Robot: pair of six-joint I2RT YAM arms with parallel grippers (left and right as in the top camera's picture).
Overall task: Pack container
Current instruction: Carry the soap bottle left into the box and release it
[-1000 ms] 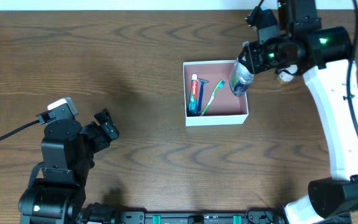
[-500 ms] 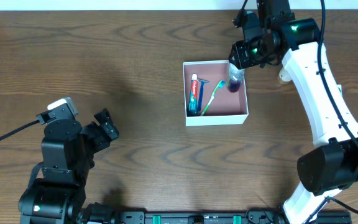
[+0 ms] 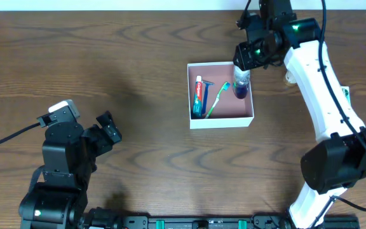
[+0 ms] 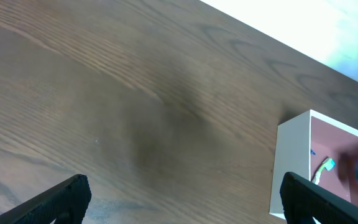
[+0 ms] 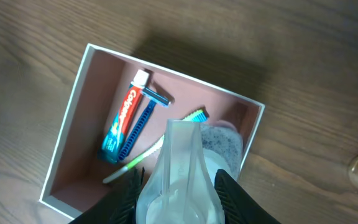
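My right gripper (image 5: pixel 178 190) clasps a clear bottle (image 5: pixel 183 149) at the right side of the container (image 3: pixel 221 120), which sits right of centre on the table (image 3: pixel 138 76), its base perhaps touching the pink floor, while my left gripper (image 4: pixel 182 199) hangs wide open, well apart.

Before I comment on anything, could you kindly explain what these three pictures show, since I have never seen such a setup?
These are two robot arms at a wooden table. One picture looks down from above; the other two come from a camera on each wrist. On the table sits a shallow white container with a pink inside, holding a toothpaste tube, a blue razor and a green toothbrush. The right gripper holds a clear bottle down in the container's right side. The left gripper hangs open and empty, away from it.
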